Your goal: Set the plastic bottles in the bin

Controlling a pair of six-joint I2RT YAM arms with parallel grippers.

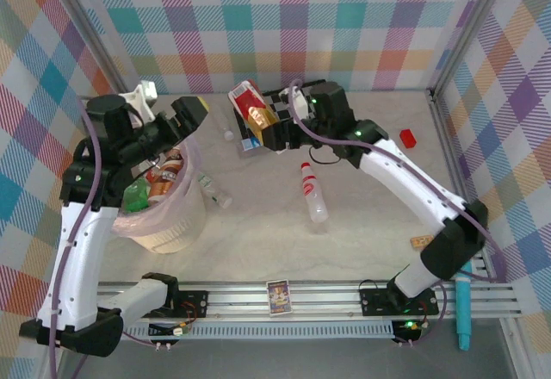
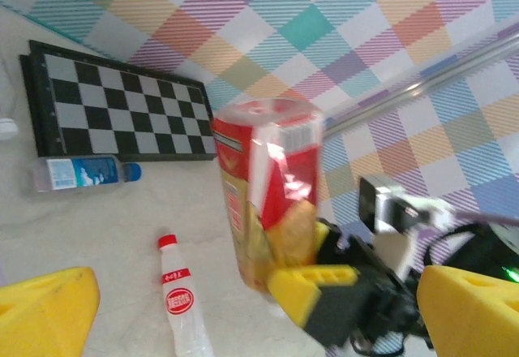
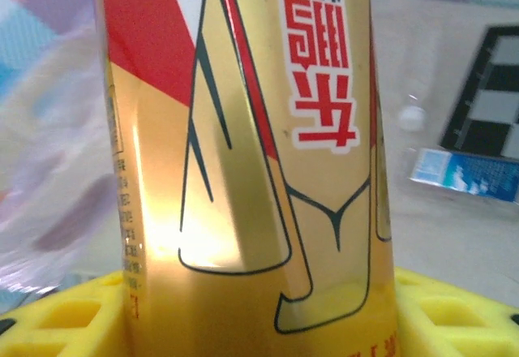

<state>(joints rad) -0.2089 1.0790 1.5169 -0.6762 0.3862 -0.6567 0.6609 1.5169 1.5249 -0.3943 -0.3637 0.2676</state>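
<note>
My right gripper (image 1: 265,126) is shut on a red-and-gold bottle (image 1: 251,103), held in the air over the back middle of the table; the bottle (image 3: 243,130) stands between its yellow pads (image 3: 454,316). The left wrist view shows the same bottle (image 2: 268,187) from the side. My left gripper (image 1: 188,112) hangs open above the bin (image 1: 172,237), its fingers (image 2: 45,308) wide apart with nothing between them. Several bottles (image 1: 159,181) lie in the bin. On the table lie a red-capped clear bottle (image 1: 313,191) (image 2: 185,308), a blue-labelled bottle (image 1: 251,144) (image 2: 81,172) (image 3: 462,174) and a small clear one (image 1: 213,189).
A checkerboard (image 1: 286,103) (image 2: 122,105) lies at the back, partly under the right arm. A red block (image 1: 408,138) sits at the right, a small wooden piece (image 1: 420,241) near the right arm's base, a card box (image 1: 278,296) on the front rail, a blue marker (image 1: 463,314) beyond it.
</note>
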